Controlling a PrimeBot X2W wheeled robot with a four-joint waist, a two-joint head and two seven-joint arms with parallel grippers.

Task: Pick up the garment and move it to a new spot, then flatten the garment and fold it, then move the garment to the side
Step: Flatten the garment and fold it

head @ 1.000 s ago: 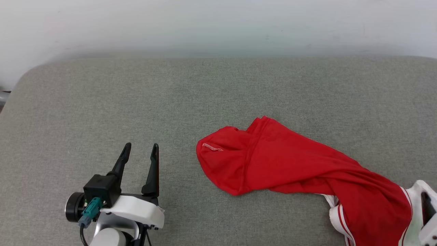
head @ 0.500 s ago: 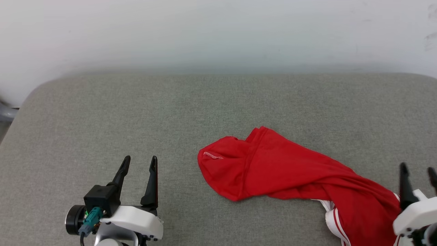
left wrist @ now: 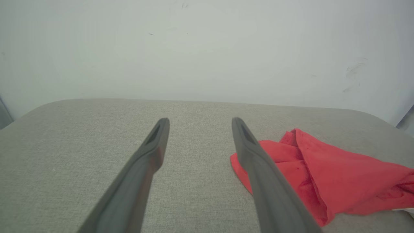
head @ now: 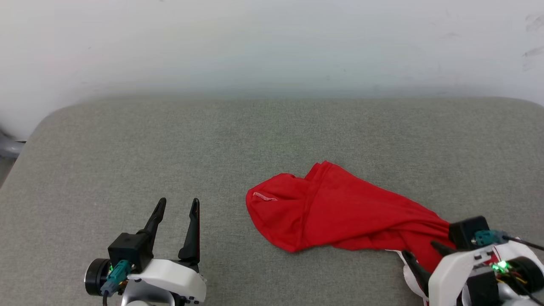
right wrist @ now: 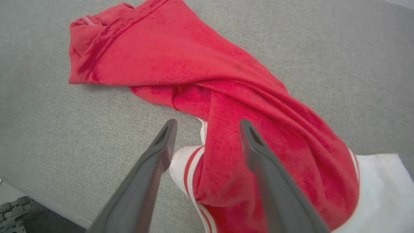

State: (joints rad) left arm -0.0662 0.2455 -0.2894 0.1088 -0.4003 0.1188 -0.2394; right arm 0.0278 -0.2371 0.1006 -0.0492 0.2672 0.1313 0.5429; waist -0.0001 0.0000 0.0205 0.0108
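Hovering near the near right corner of the grey cushion point(head: 170, 140), our right gripper point(head: 418, 248) has its jaws spread wide and holds nothing. In the right wrist view the right gripper point(right wrist: 207, 122) straddles a twisted red band of the garment point(right wrist: 194, 64), just where a striped sleeve cuff point(right wrist: 189, 161) pokes out from under it. Whether the fingertips touch the cloth we cannot tell.

The garment point(head: 340, 208) lies bunched and rope-like on the right half of the cushion, running from about the middle down toward the near right corner. Its stitched hem point(head: 264, 195) marks the end nearest the middle, and a white sleeve point(right wrist: 381, 181) marks the corner end. Our left gripper point(head: 178, 200) is also wide open and empty, over bare cushion toward the near left edge, well apart from the cloth. In the left wrist view the garment point(left wrist: 339, 168) shows to the right of the left gripper point(left wrist: 200, 120).

We judge the shirt to be light, thin and limp — it will sag, drag and slide on itself rather than keep any shape. A pinch on the thick twisted middle would probably lift a tangle. For flattening, we would rather take single layers at the outer edges, one jaw under the fabric: the sleeve seam or shoulder on the right, the hem corner on the left.
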